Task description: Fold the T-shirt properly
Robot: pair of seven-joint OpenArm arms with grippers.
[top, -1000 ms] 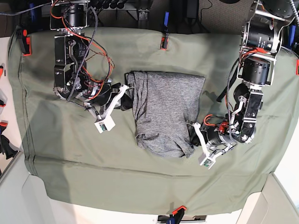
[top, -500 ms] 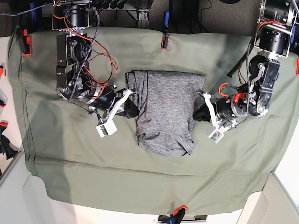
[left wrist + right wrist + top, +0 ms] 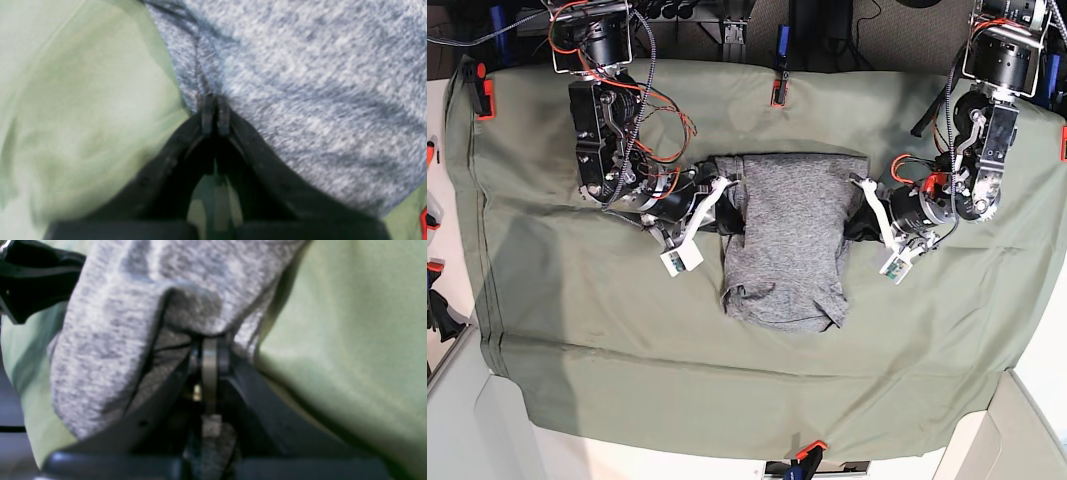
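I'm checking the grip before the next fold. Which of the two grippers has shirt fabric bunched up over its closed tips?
The right gripper: a fold of the grey T-shirt drapes over its shut tips. The left gripper only touches the shirt's flat edge beside the green cloth.

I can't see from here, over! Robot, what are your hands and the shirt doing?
Left gripper shut at T-shirt edge. Right gripper shut on the opposite edge. Shirt partly folded on green cloth. Nothing in the way.

We see the T-shirt (image 3: 785, 240) folded into a grey block in the middle of the olive-green cloth sheet (image 3: 577, 330) that covers the tabletop. The right end effector (image 3: 730, 207) meets its edge on one side, the left end effector (image 3: 855, 222) the opposite edge. Red clamps (image 3: 779, 92) pin the sheet's border.
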